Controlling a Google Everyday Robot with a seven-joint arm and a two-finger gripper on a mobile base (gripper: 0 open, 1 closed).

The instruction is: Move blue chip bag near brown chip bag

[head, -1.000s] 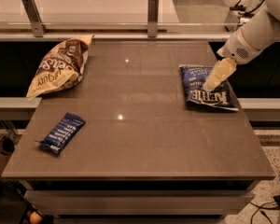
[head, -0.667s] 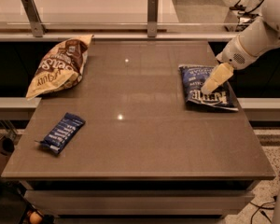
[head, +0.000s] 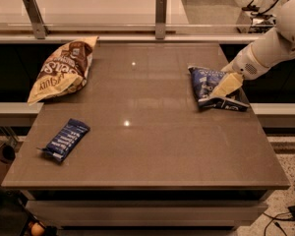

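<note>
The end effector [head: 226,86] has sunk slightly onto the blue chip bag [head: 204,80] at 3 o'clock on the counter [head: 147,151], its grip I cannot tell, and the crinkly foil may slip out while travelling to the brown chip bag [head: 61,70] at 10 o'clock.

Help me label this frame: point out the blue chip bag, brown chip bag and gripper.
blue chip bag [head: 204,81], camera view, left part of its face
brown chip bag [head: 62,71], camera view, middle of its lettered front
gripper [head: 222,89], camera view, its cream tip, over the blue chip bag's right side
</note>
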